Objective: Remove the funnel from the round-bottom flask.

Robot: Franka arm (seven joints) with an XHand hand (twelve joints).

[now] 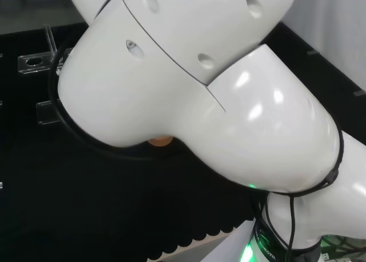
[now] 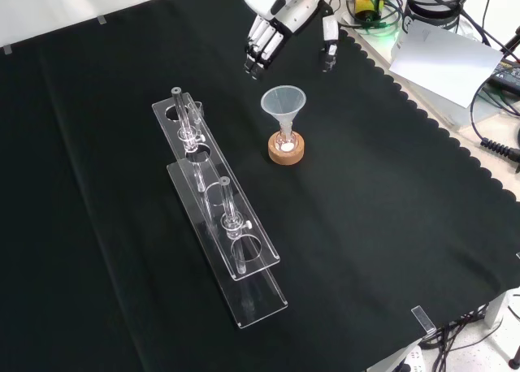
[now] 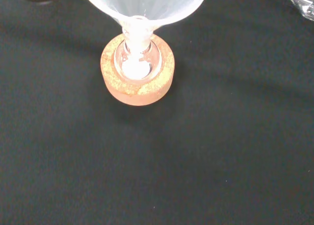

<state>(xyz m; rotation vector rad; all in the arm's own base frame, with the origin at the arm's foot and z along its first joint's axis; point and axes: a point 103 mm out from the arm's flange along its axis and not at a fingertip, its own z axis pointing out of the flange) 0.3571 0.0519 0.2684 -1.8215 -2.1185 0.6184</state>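
A clear funnel [image 2: 283, 102] stands upright with its stem in the neck of a small round-bottom flask [image 2: 286, 141], which rests in a cork ring stand [image 2: 287, 151] near the middle of the cloth in the front view. The wrist view looks down on the same funnel [image 3: 144, 4], flask [image 3: 137, 63] and cork ring [image 3: 138, 90]. The hand [image 2: 280, 23] hangs above and beyond the funnel in the front view, clear of it, its fingers straight and pointing down, thumb apart, holding nothing. In the head view a sliver of cork ring [image 1: 160, 140] peeks from under the arm's white links.
A long clear acrylic rack [image 2: 215, 201] with round holes and glass tubes lies left of the flask in the front view; part of that rack [image 1: 34, 62] shows at the head view's left. Papers and cables lie past the cloth's scalloped right edge [image 2: 439, 128].
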